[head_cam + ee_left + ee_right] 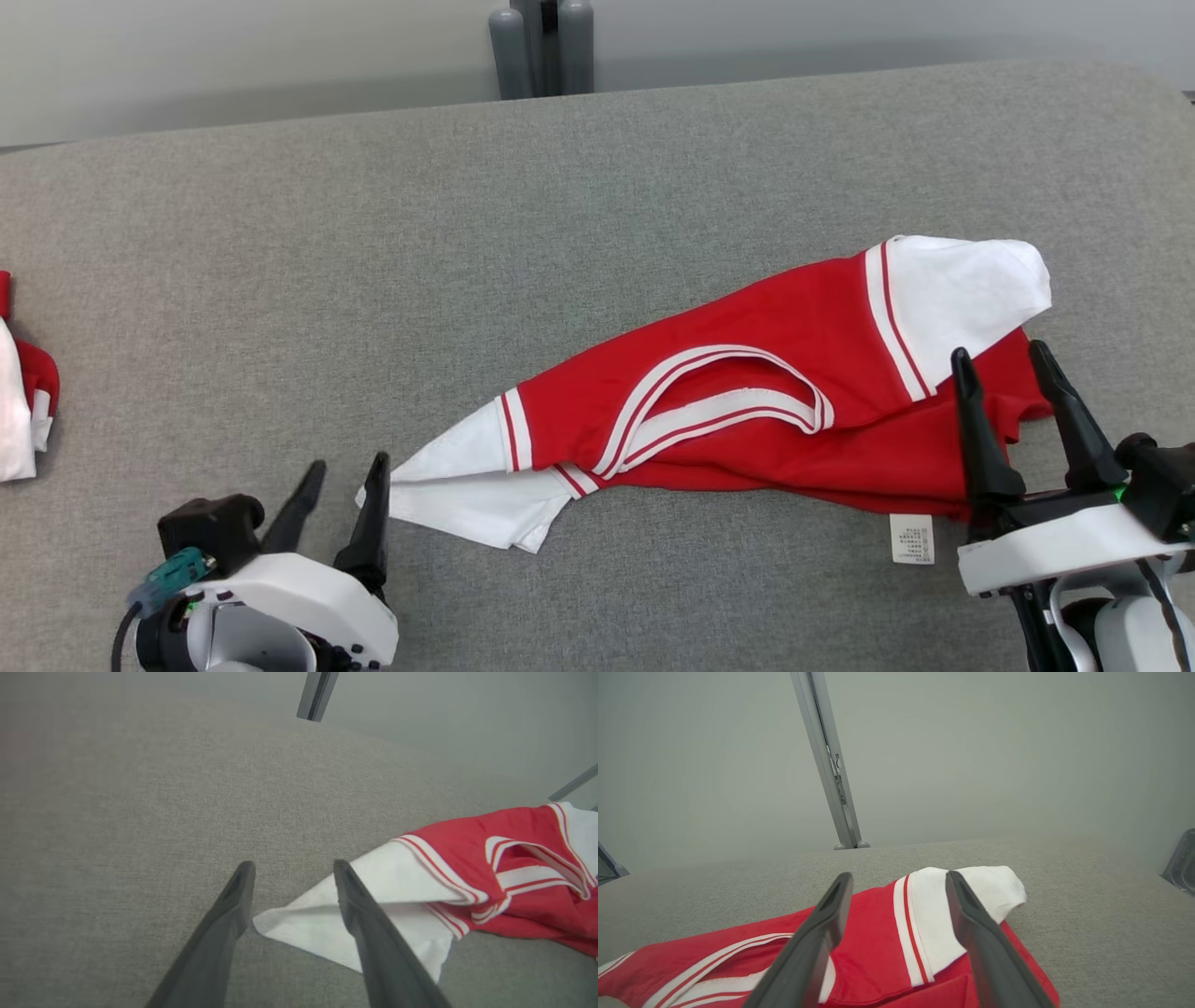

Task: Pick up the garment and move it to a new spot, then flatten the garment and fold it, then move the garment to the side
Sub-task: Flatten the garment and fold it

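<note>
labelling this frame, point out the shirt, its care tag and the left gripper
shirt (794, 308), head view, red cloth above the collar
care tag (911, 539), head view, middle of the white label
left gripper (350, 461), head view, midway between its fingertips

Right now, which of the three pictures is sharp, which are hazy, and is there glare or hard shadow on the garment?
Head view: sharp, evenly lit, no glare; the garment casts only a soft shadow on the table. Left wrist view: milky haze, far table washed out. Right wrist view: haziest; the wall behind the post is foggy, the garment clearer.
</note>
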Controlling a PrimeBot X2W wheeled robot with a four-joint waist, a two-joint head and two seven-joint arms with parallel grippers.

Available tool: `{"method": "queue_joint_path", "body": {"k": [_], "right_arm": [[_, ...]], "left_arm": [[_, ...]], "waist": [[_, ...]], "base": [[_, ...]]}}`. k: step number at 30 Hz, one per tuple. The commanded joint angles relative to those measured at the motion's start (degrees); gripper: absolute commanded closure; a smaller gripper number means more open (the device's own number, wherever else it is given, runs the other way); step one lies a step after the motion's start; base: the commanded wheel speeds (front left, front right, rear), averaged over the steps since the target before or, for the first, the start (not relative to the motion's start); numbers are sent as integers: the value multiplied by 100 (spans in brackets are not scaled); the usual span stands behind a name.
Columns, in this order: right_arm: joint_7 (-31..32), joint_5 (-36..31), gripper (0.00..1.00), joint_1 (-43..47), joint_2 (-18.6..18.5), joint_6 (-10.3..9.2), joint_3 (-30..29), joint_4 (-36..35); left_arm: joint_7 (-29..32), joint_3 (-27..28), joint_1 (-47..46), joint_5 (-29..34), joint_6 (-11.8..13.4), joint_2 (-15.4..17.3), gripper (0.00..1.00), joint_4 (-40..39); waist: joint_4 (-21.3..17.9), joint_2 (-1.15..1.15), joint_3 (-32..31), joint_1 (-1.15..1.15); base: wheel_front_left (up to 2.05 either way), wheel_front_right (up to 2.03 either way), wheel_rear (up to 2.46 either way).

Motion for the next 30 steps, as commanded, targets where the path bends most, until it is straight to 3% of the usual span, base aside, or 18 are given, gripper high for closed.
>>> {"method": "queue_joint_path", "body": {"k": [1, 6, 14, 30], "right_arm": [[-4, 19, 0, 80, -64, -1, -55, -34], [-15, -63, 0, 119, -90, -1, -247, -165], [145, -271, 0, 366, -110, 0, -662, -487], [347, -373, 0, 711, -23, -1, -334, -612]], "left_arm": [[-221, 111, -86, 5, -29, -37, 0, 11], [-578, 255, -216, 178, 13, 33, 0, -115], [-1125, 444, -417, 1129, 673, 395, 0, -879], [-1016, 217, 234, 1523, 1057, 634, 0, -898]], "waist": [[-15, 0, -52, 0], [-41, 0, -132, 0], [-96, 0, -430, 0], [-78, 0, -799, 0]], "base": [[0, 0, 0], [0, 0, 0], [0, 0, 0], [0, 0, 0]]}}
